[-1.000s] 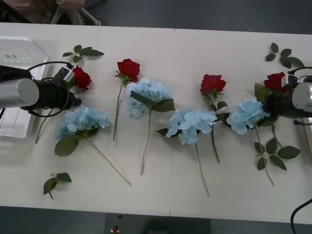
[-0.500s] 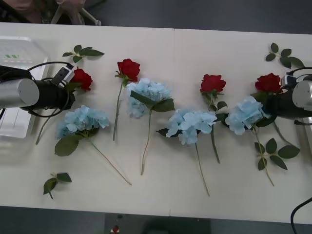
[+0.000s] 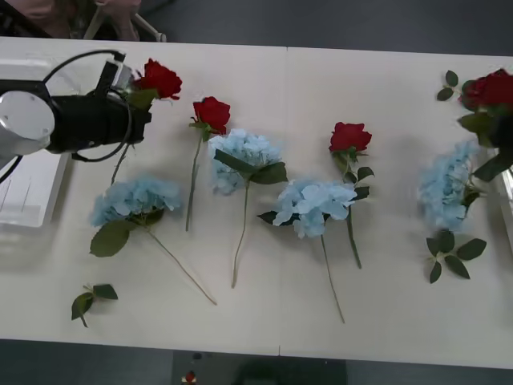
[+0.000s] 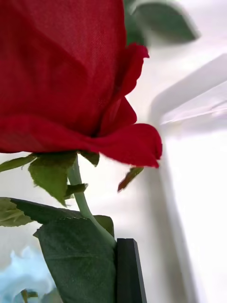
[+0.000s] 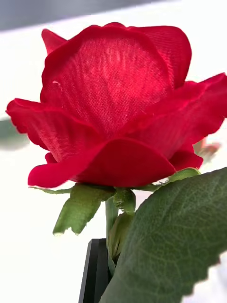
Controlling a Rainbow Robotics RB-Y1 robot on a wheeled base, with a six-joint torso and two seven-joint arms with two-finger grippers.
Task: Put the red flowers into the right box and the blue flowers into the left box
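Both arms are holding red roses above the table.

The left gripper [image 3: 138, 112] is clamping a red rose [image 3: 159, 79] by the stem beside the left box [image 3: 32, 204]. The right gripper [image 3: 503, 132] is gripping another rose [image 3: 489, 88] at the right box [image 3: 505, 200]. Three blue flowers [image 3: 135, 198] are lying on the table [image 3: 385, 80]; a fourth [image 3: 445, 192] is hanging lifted near the right gripper.

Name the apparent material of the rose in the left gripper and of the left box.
Rose in the left gripper: probably woven fabric, matte, with a fine weave visible across the petals; its leaf looks like textured cloth. Left box: likely white plastic, smooth, with moulded ribs.
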